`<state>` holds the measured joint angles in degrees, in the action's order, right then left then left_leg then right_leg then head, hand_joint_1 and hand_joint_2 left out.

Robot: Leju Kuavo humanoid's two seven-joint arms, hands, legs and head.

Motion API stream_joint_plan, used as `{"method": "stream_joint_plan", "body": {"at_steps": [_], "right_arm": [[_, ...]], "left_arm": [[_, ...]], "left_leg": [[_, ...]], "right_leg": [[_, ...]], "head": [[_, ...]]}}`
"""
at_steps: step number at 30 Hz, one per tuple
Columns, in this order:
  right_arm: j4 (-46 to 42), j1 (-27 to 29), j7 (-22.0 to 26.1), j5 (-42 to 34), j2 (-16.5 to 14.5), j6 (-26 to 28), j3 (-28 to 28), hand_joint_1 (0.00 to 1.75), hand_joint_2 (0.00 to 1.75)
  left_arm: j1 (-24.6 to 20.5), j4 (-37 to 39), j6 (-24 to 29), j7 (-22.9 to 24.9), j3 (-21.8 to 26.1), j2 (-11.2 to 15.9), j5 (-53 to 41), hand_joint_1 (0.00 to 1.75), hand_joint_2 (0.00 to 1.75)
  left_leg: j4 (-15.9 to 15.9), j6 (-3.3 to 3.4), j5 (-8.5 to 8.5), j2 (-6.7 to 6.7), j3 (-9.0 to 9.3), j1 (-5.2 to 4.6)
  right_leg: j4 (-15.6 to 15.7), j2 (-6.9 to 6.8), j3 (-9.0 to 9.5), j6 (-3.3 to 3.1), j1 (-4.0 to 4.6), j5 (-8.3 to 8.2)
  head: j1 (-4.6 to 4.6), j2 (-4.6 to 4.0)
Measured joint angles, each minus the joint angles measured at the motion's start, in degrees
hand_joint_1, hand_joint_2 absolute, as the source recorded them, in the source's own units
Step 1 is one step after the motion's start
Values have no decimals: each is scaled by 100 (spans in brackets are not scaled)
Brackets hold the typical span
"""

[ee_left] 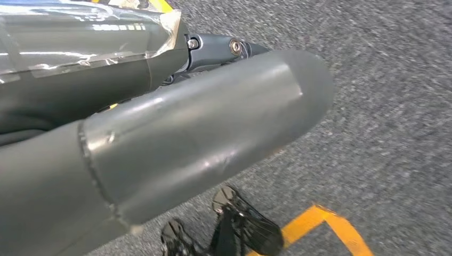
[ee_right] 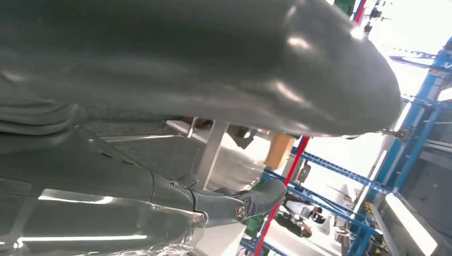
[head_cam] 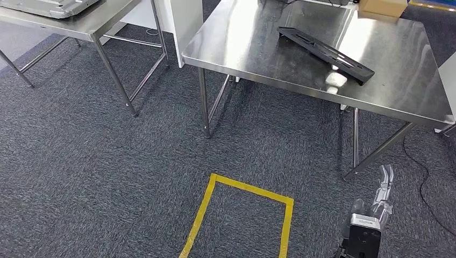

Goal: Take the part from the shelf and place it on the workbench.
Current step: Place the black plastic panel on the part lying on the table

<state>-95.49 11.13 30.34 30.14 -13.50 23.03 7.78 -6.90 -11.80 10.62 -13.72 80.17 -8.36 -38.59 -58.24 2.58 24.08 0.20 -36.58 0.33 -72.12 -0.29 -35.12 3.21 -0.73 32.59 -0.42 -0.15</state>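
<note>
A long black part point(head_cam: 325, 54) lies flat and slantwise on the steel workbench point(head_cam: 253, 48), toward its right side. My right hand point(head_cam: 376, 207) hangs low at the lower right, in front of the bench and below its top, fingers stretched out and holding nothing. In the right wrist view its thick thumb point(ee_right: 224, 58) and a darker finger point(ee_right: 234, 202) stand apart with nothing between them. The left wrist view shows my left hand point(ee_left: 176, 122) over the carpet, thumb and finger point(ee_left: 218, 50) apart, with nothing in it.
A second steel table point(head_cam: 80, 24) stands at the far left, with a white panel point(head_cam: 185, 27) between the two tables. A cardboard box point(head_cam: 382, 6) sits at the bench's far edge. Yellow tape point(head_cam: 244, 209) marks a square on the grey carpet. Blue racking point(ee_right: 410, 144) rises beyond the bench.
</note>
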Motion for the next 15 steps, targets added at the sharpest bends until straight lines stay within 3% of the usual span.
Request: {"method": "stream_joint_plan", "body": {"at_steps": [2,4,6,7,9,11,12,13,14,15], "right_arm": [[8,2,20,-36,9,47,2,0,0],[14,10,29,-77,21,110,5,0,0],[23,35,29,-116,45,173,9,0,0],[27,47,28,-134,57,204,14,0,0],[37,66,27,-173,75,255,31,0,0],[53,86,26,-210,92,291,40,0,0],[64,97,26,-229,105,307,40,0,0],[75,110,26,-252,119,324,39,0,0],[86,124,26,-278,134,343,39,0,0],[94,138,26,-307,149,363,39,0,0]], "left_arm": [[-1,0,-17,8,-3,-3,1,0,0],[-2,0,-33,14,-8,-3,-4,0,0],[5,0,-43,15,-13,2,-21,0,0],[11,0,-47,15,-16,7,-33,0,0],[26,3,-57,20,-21,13,-61,0,0],[32,5,-70,26,-28,17,-89,0,0],[34,6,-79,28,-32,22,-104,0,0],[36,6,-87,29,-37,28,-121,0,0],[38,6,-96,29,-42,32,-138,0,0],[40,7,-100,29,-50,35,-154,0,0]], "left_leg": [[-5,-41,-121,-4,-106,-12],[7,-102,-241,-4,-151,-20],[43,-181,-341,-3,-159,-2],[29,-217,-307,-7,-175,13],[-267,-278,82,-19,-269,32],[-960,-324,671,-25,-431,41],[-1301,-344,832,-26,-482,42],[-1513,-354,860,-26,-465,42],[-1529,-353,771,-25,-356,42],[-1329,-342,624,-25,-146,42]], "right_leg": [[901,6,687,-28,36,-100],[1593,13,1092,-124,72,-10],[1734,14,1092,-218,80,-18],[1740,6,1066,-268,65,-69],[1755,-15,978,-381,29,-197],[1745,-30,844,-440,43,-313],[1735,-35,782,-439,52,-369],[1716,-39,715,-433,59,-422],[1690,-43,648,-418,62,-465],[1654,-44,583,-398,63,-497]], "head": [[4,0],[-1,0],[-4,0],[-2,0],[-23,0],[-44,0],[-45,0],[-46,0],[-46,0],[-46,0]]}}
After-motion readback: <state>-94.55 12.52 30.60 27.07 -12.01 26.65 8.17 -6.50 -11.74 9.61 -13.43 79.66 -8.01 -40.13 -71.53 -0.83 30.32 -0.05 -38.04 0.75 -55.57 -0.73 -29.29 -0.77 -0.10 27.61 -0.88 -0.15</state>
